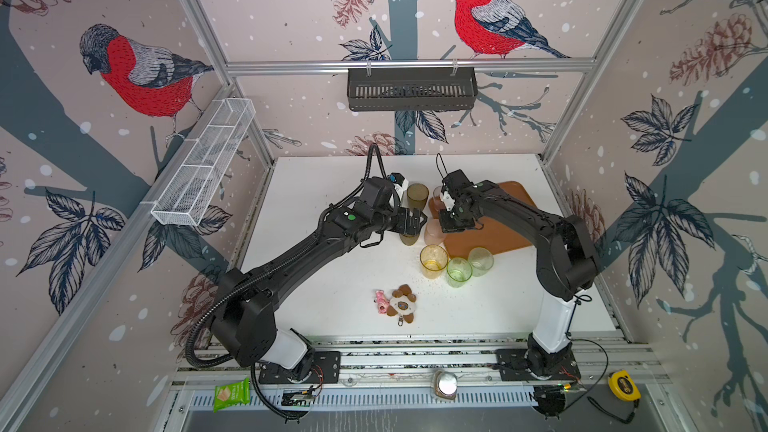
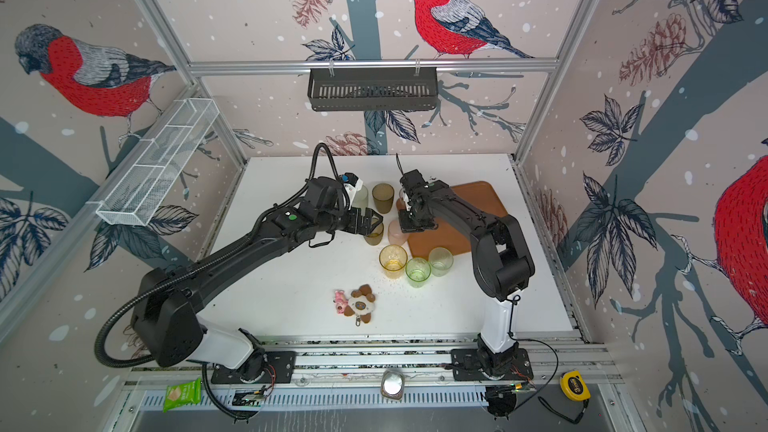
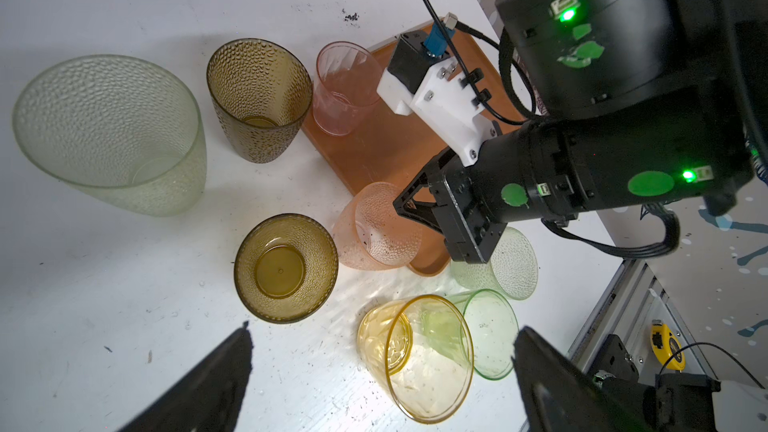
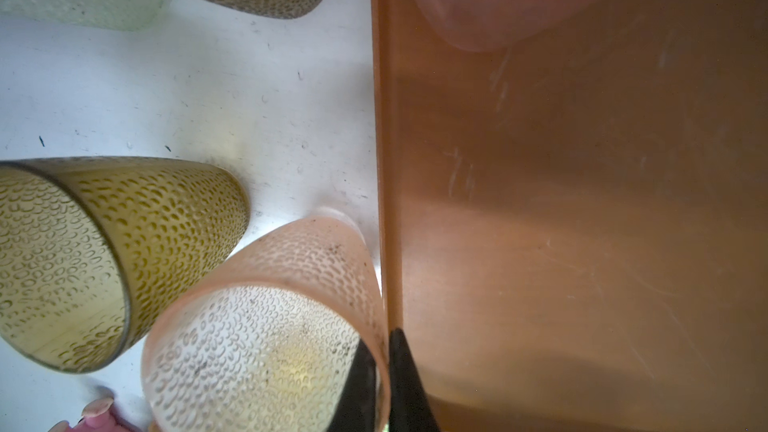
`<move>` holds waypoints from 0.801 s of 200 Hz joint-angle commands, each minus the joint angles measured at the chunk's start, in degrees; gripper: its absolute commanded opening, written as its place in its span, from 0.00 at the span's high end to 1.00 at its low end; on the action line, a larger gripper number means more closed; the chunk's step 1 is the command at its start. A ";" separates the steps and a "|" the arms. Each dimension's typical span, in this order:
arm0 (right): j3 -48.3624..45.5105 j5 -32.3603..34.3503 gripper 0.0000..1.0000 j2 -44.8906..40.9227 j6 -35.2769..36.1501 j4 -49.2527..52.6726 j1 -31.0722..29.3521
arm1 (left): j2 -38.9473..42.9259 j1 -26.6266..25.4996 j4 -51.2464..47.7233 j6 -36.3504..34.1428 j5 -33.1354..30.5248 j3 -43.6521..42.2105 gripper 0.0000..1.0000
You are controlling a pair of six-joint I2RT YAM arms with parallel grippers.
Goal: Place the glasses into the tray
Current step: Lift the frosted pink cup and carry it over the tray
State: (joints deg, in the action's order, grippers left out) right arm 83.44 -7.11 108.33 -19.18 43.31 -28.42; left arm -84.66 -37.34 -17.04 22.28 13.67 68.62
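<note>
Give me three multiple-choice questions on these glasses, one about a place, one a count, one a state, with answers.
1. Where does the smooth pink glass stand?
A) on the orange-brown tray
B) in the black wall basket
C) beside the toys

2. How many glasses are dark brown?
A) none
B) two
C) five

3. What are the right fingers doing?
A) spread wide in the air
B) pinching the rim of the textured pink glass
C) closed on the yellow glass

Answers:
1 A: it rests on the tray's corner.
2 B: the left wrist view shows two tall dark brown glasses.
3 B: one finger is inside the wall and one is outside.
</note>
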 commanded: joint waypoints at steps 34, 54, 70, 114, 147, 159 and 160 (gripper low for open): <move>0.50 0.96 0.94 -1.12 -0.31 -0.33 -0.14 | 0.11 0.03 2.03 -0.46 0.30 0.11 0.02; 0.58 1.21 0.94 -1.54 -0.42 -0.16 -0.09 | 0.20 0.07 2.14 -0.45 0.30 -0.14 0.02; 0.74 1.31 0.95 -1.81 -0.44 0.00 -0.10 | 0.20 -0.01 2.14 -0.32 0.43 -0.11 0.02; 0.89 1.88 0.95 -2.37 -0.31 0.46 0.12 | -0.06 -0.01 2.36 -0.48 0.65 0.09 0.02; 0.89 2.02 0.95 -2.91 0.17 0.61 0.96 | -0.24 -0.01 2.27 -0.64 0.74 0.16 0.02; 1.09 2.10 0.95 -3.04 0.49 0.87 1.22 | -0.24 0.06 2.21 -0.60 0.74 0.12 0.02; 1.10 2.15 0.95 -3.00 0.52 0.84 1.20 | -0.24 0.02 2.24 -0.63 0.74 0.12 0.02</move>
State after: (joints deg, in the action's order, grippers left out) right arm 83.90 -5.82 106.04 -19.31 43.46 -27.62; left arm -84.79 -37.34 -17.02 22.13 13.76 68.60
